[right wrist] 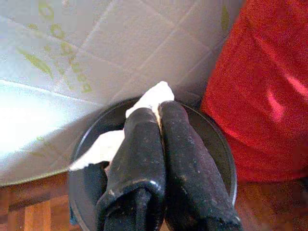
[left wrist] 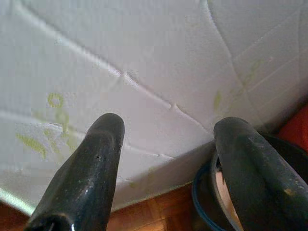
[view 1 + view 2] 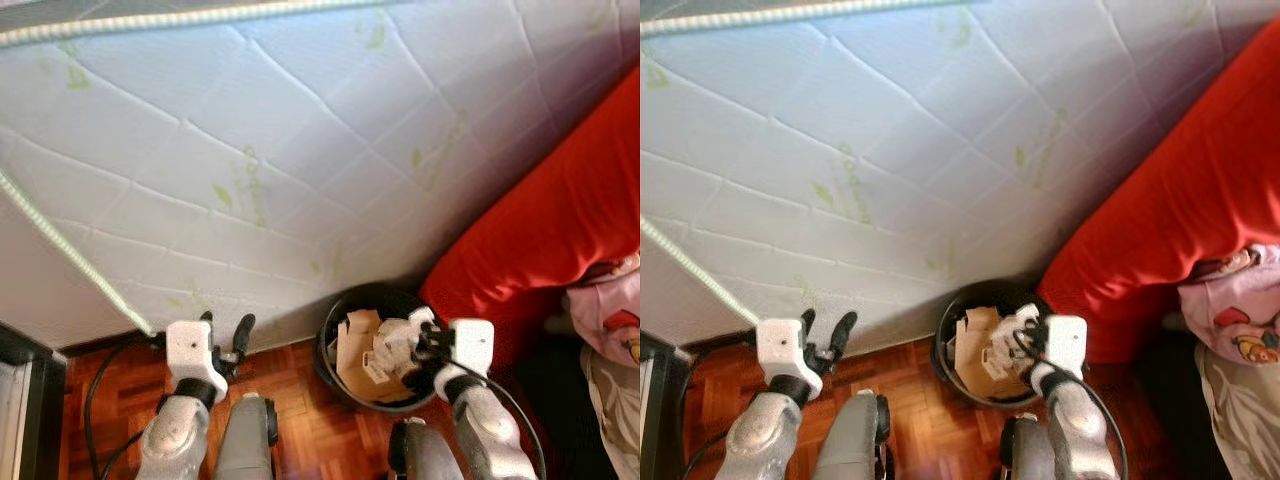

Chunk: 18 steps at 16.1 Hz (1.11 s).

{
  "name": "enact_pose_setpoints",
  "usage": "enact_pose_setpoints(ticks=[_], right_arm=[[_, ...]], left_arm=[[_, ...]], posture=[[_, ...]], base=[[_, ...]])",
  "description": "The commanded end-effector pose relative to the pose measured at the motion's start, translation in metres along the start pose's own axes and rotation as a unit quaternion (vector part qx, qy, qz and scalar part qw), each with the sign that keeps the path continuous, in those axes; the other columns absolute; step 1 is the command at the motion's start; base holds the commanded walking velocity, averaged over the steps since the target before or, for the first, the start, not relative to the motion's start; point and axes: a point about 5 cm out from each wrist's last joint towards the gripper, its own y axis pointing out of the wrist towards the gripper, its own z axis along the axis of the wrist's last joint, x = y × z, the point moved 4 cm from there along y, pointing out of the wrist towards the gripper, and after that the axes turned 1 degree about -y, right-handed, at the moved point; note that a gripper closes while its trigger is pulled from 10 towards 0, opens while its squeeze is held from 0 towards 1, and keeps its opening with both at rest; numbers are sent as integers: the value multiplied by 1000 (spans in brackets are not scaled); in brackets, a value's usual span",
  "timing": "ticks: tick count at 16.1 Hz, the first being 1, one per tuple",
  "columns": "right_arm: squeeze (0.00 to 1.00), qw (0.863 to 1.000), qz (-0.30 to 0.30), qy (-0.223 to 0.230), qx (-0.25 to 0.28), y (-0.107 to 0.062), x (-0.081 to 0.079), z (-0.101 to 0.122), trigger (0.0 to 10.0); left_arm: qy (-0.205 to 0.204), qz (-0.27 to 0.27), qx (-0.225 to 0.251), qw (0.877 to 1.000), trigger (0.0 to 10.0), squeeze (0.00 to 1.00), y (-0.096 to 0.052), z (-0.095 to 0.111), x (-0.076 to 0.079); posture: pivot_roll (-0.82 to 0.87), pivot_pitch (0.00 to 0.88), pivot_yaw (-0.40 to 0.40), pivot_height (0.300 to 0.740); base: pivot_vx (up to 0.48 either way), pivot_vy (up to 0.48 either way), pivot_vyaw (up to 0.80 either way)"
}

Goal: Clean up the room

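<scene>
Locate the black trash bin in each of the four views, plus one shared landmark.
Left eye view: black trash bin bottom centre, against the mattress.
Right eye view: bin bottom centre.
Left wrist view: bin rim beside one finger.
Right wrist view: bin behind the right gripper, shut on white paper.
Landmark: quilted white mattress.

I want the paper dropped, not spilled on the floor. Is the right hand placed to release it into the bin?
Probably yes. The right hand, shut on the white paper, sits above the open black bin, with nothing between them.
</scene>
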Motion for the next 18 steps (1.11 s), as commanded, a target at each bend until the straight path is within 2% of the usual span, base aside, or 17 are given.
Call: enact_pose_setpoints(ticks=[1,6,8,13,16,18], right_arm=[[0,1000,-9,-3,-14,-4,7,-8,10000],[0,1000,4,0,-20,3,1,-7,10000],[0,1000,8,1,-24,5,0,-8,10000],[0,996,30,24,-77,16,-12,-20,10000],[0,991,67,12,-118,27,-27,-19,10000],[0,991,67,7,-117,32,-30,-13,10000]], left_arm=[[-5,0,-6,1000,10000,0,-2,-3,2],[-7,0,-6,1000,10000,0,-4,-3,3],[-6,1,-5,1000,10000,0,-5,-3,3],[-6,-4,-7,1000,10000,0,-6,-3,6],[-4,-6,-4,1000,10000,0,-4,0,7],[-4,-5,-1,1000,10000,0,-4,2,8]], posture=[[118,229,-26,605],[123,241,-32,605],[124,245,-31,605],[142,256,-28,605],[166,262,-27,605],[176,265,-29,605]], base=[[292,0,0],[293,0,0],[0,0,0],[0,0,0],[0,0,0],[0,0,0]])
